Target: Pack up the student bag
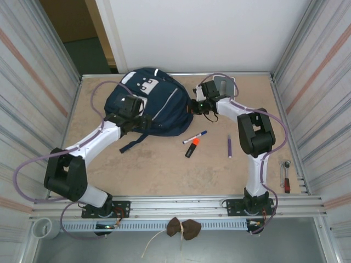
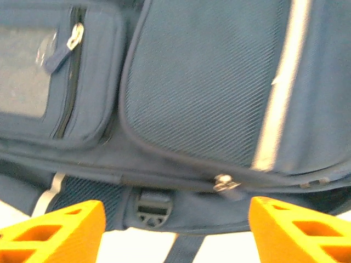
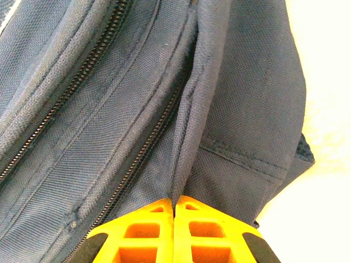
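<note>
**A:** What's where, biggest first?

**B:** The tabletop (image 1: pixel 164 170) carries the student bag (image 1: pixel 156 107) at its far middle-left. The bag lies flat, its long axis running left to right.

**A:** And your arms?

**B:** My left gripper (image 1: pixel 130 107) (image 2: pixel 175 219) is over the bag's near edge, jaws wide apart with nothing between them. My right gripper (image 1: pixel 196 106) (image 3: pixel 174 216) is at the bag's right edge, jaws closed. Its tips press against a fabric fold beside a zip, and I cannot tell whether any cloth is pinched.

**A:** So what decides the next move?

**B:** Opening comes first, I'd judge. A zipper pull (image 2: pixel 224 183) lies just ahead of the left jaws, so that arm is nearer. The marker (image 1: pixel 195 136), highlighter (image 1: pixel 191 148) and purple pen (image 1: pixel 229 146) lie right of the bag, closer to my right arm.
</note>
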Controlling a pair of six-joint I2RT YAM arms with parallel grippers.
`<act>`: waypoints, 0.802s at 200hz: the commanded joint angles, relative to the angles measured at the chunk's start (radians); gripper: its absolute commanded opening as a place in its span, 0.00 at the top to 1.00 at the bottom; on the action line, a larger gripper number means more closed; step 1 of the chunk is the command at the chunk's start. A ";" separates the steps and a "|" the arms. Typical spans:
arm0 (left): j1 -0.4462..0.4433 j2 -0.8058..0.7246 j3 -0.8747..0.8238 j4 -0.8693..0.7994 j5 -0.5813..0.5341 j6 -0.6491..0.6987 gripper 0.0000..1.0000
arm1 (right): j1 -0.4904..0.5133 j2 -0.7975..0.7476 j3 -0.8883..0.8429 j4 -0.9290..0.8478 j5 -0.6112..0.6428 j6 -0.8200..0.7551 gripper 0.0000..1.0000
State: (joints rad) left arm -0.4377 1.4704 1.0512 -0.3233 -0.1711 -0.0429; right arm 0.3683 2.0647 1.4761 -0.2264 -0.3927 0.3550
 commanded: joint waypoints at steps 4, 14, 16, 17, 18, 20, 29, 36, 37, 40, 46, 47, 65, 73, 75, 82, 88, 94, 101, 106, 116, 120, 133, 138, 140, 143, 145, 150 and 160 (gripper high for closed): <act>-0.063 0.028 0.070 0.043 0.055 0.078 0.25 | 0.015 -0.074 -0.050 0.017 -0.030 0.003 1.00; -0.085 0.079 0.117 0.033 0.039 0.096 0.23 | 0.017 -0.084 -0.064 0.032 -0.034 0.013 1.00; -0.088 0.089 0.124 0.031 0.036 0.100 0.23 | 0.017 -0.085 -0.066 0.035 -0.035 0.015 1.00; -0.090 0.095 0.130 0.030 0.036 0.102 0.22 | 0.017 -0.086 -0.068 0.036 -0.036 0.016 1.00; -0.091 0.100 0.136 0.029 0.036 0.104 0.22 | 0.017 -0.087 -0.069 0.037 -0.036 0.017 1.00; -0.095 0.111 0.144 0.026 0.032 0.108 0.22 | 0.018 -0.088 -0.071 0.040 -0.037 0.018 1.00; -0.108 0.160 0.191 0.013 0.019 0.126 0.21 | 0.018 -0.095 -0.080 0.049 -0.042 0.025 1.00; -0.119 0.197 0.228 0.000 0.013 0.144 0.20 | 0.020 -0.097 -0.085 0.054 -0.043 0.029 1.00; -0.121 0.201 0.233 -0.001 0.013 0.148 0.20 | 0.020 -0.098 -0.085 0.054 -0.043 0.030 1.00; -0.127 0.213 0.245 -0.003 0.010 0.156 0.19 | 0.021 -0.101 -0.088 0.056 -0.043 0.031 1.00; -0.137 0.245 0.273 -0.005 -0.004 0.172 0.18 | 0.022 -0.104 -0.093 0.060 -0.044 0.033 1.00; -0.139 0.251 0.278 -0.006 -0.006 0.175 0.18 | 0.023 -0.105 -0.093 0.060 -0.044 0.032 1.00; -0.160 0.343 0.363 -0.038 -0.045 0.211 0.15 | 0.024 -0.113 -0.107 0.069 -0.046 0.036 1.00; -0.161 0.381 0.399 -0.063 -0.061 0.212 0.15 | 0.024 -0.114 -0.112 0.070 -0.045 0.036 1.00; -0.161 0.388 0.408 -0.067 -0.066 0.212 0.15 | 0.024 -0.114 -0.113 0.070 -0.045 0.036 1.00; -0.159 0.418 0.430 -0.075 -0.088 0.216 0.15 | 0.025 -0.116 -0.117 0.070 -0.046 0.036 1.00; -0.158 0.438 0.448 -0.087 -0.105 0.220 0.15 | 0.024 -0.117 -0.120 0.069 -0.046 0.036 1.00; -0.154 0.452 0.464 -0.095 -0.121 0.220 0.16 | 0.025 -0.119 -0.123 0.068 -0.047 0.034 1.00; -0.144 0.463 0.477 -0.102 -0.123 0.214 0.17 | 0.025 -0.121 -0.127 0.069 -0.047 0.033 1.00; -0.135 0.465 0.482 -0.104 -0.110 0.209 0.19 | 0.024 -0.123 -0.131 0.068 -0.046 0.032 1.00; -0.114 0.462 0.482 -0.100 -0.071 0.196 0.21 | 0.025 -0.125 -0.138 0.068 -0.042 0.030 1.00; -0.106 0.457 0.481 -0.097 -0.054 0.190 0.23 | 0.024 -0.126 -0.141 0.069 -0.041 0.029 1.00; -0.082 0.441 0.474 -0.087 -0.011 0.171 0.27 | 0.024 -0.128 -0.156 0.070 -0.037 0.026 1.00; -0.075 0.434 0.470 -0.081 0.003 0.169 0.28 | 0.024 -0.129 -0.162 0.070 -0.034 0.025 1.00; -0.073 0.430 0.468 -0.079 0.010 0.169 0.28 | 0.023 -0.129 -0.165 0.071 -0.033 0.025 1.00; -0.070 0.426 0.464 -0.075 0.017 0.169 0.28 | 0.023 -0.129 -0.168 0.071 -0.032 0.025 1.00; -0.067 0.424 0.462 -0.073 0.024 0.169 0.29 | 0.023 -0.129 -0.170 0.071 -0.031 0.025 1.00; -0.061 0.418 0.458 -0.067 0.034 0.169 0.30 | 0.023 -0.130 -0.175 0.073 -0.031 0.025 1.00; -0.049 0.410 0.453 -0.062 0.056 0.170 0.33 | 0.023 -0.131 -0.185 0.077 -0.031 0.027 1.00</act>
State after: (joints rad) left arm -0.5232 1.9350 1.4914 -0.3954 -0.1623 0.1345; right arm 0.3874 1.9778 1.3231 -0.1211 -0.4171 0.3813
